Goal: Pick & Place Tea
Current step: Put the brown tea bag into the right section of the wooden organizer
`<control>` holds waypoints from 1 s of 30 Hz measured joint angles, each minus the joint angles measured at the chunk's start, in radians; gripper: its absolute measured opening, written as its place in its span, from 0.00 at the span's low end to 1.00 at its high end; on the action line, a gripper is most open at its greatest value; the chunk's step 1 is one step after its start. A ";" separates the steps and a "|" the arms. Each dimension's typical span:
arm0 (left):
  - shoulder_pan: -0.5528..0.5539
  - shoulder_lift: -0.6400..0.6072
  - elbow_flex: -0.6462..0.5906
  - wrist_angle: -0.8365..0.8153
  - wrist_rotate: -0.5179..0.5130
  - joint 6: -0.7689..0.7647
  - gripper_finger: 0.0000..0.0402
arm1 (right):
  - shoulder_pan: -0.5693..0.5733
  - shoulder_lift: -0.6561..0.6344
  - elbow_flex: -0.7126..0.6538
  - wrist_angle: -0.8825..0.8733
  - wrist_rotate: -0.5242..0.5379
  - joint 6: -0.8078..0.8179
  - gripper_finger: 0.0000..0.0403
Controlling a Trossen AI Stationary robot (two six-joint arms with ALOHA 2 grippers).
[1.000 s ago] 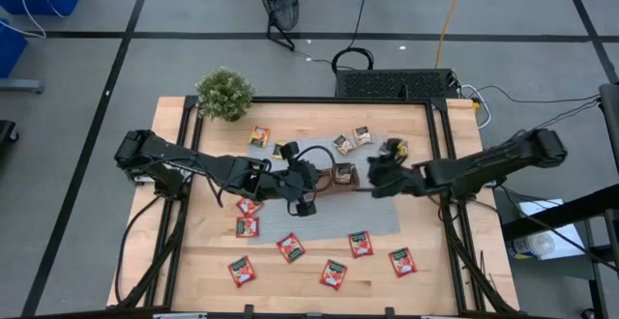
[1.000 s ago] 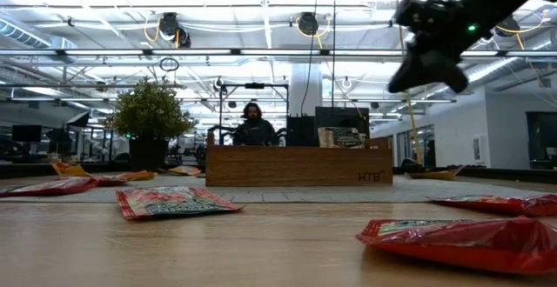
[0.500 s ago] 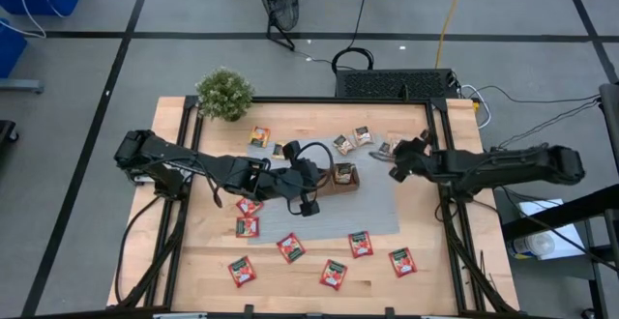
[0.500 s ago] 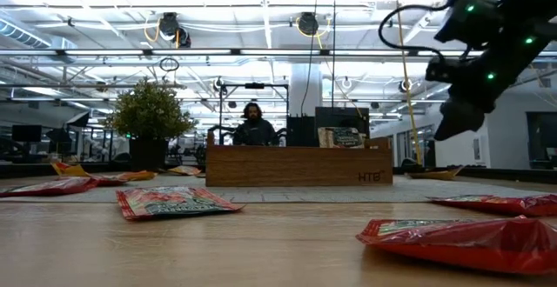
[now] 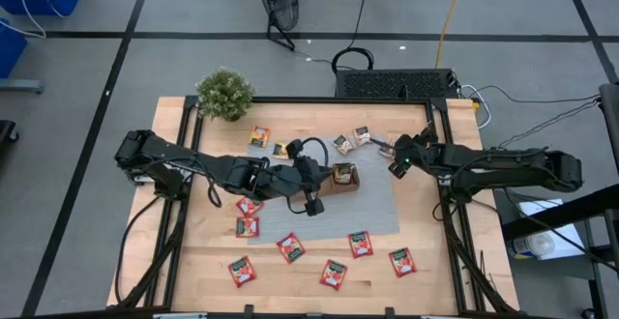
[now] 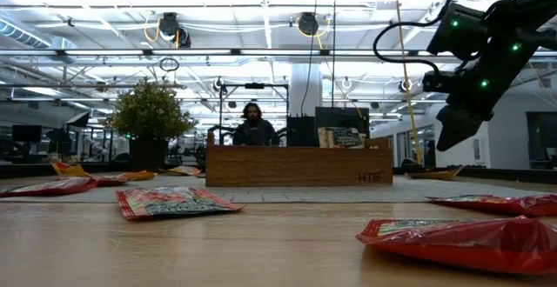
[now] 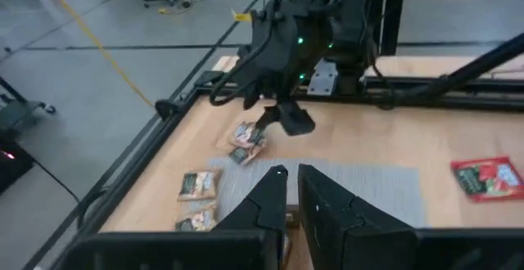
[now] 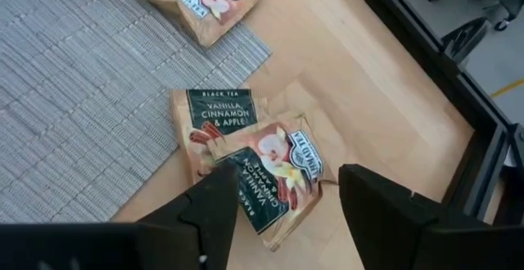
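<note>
Tea sachets lie scattered over the table: red ones (image 5: 290, 247) near the front, orange-yellow ones (image 5: 259, 136) and grey-brown ones (image 5: 342, 144) at the back. The wooden tray (image 5: 340, 176) stands on the grey mat (image 5: 377, 213). My right gripper (image 8: 286, 213) hangs open above two overlapping grey-brown sachets (image 8: 246, 155) at the mat's far right corner, one finger on either side and clear of them. My left gripper (image 7: 291, 180) hovers shut over the tray's middle, with nothing seen between its fingers.
A small potted plant (image 5: 224, 93) stands at the far left corner. Black frame rails (image 5: 447, 145) run along the table's left and right edges. A person sits in the room beyond the tray (image 6: 252, 126). Bare wood lies between the red sachets at the front.
My right gripper has left the tray's right end, gone toward the table's far right corner and sunk, rolling as it went, until it came over the two grey-brown sachets. My left arm has kept its place by the tray.
</note>
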 joint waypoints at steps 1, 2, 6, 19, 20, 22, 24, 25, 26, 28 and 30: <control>0.002 -0.001 0.000 -0.004 -0.002 0.015 0.10 | 0.000 0.000 0.000 -0.004 0.000 0.000 0.48; 0.002 -0.001 0.000 -0.014 -0.003 0.017 0.10 | 0.000 0.000 0.000 -0.006 -0.001 0.001 0.48; 0.001 -0.020 -0.032 -0.004 -0.012 0.022 0.10 | 0.000 0.000 -0.005 -0.001 -0.070 0.006 0.48; 0.009 -0.413 -0.652 0.619 -0.023 0.060 0.10 | -0.005 0.012 -0.026 0.025 -0.106 -0.004 0.47; 0.009 -0.441 -0.689 0.638 -0.023 0.055 0.10 | -0.012 0.017 -0.026 0.023 -0.105 -0.004 0.47; 0.012 -0.497 -0.759 0.666 -0.023 0.041 0.10 | -0.030 0.035 -0.026 0.027 -0.105 -0.004 0.46; 0.012 -0.541 -0.808 0.687 -0.022 0.020 0.10 | -0.048 0.057 -0.026 0.026 -0.109 -0.004 0.45; 0.012 -0.558 -0.829 0.687 -0.023 0.010 0.10 | -0.057 0.070 -0.026 0.033 -0.125 -0.010 0.45; 0.012 -0.572 -0.846 0.687 -0.022 0.004 0.10 | -0.065 0.084 -0.026 0.040 -0.142 -0.016 0.45; 0.012 -0.591 -0.869 0.686 -0.022 0.001 0.10 | -0.078 0.110 -0.026 0.049 -0.158 -0.028 0.45; 0.012 -0.605 -0.883 0.686 -0.022 0.000 0.10 | -0.088 0.134 -0.026 0.057 -0.157 -0.029 0.45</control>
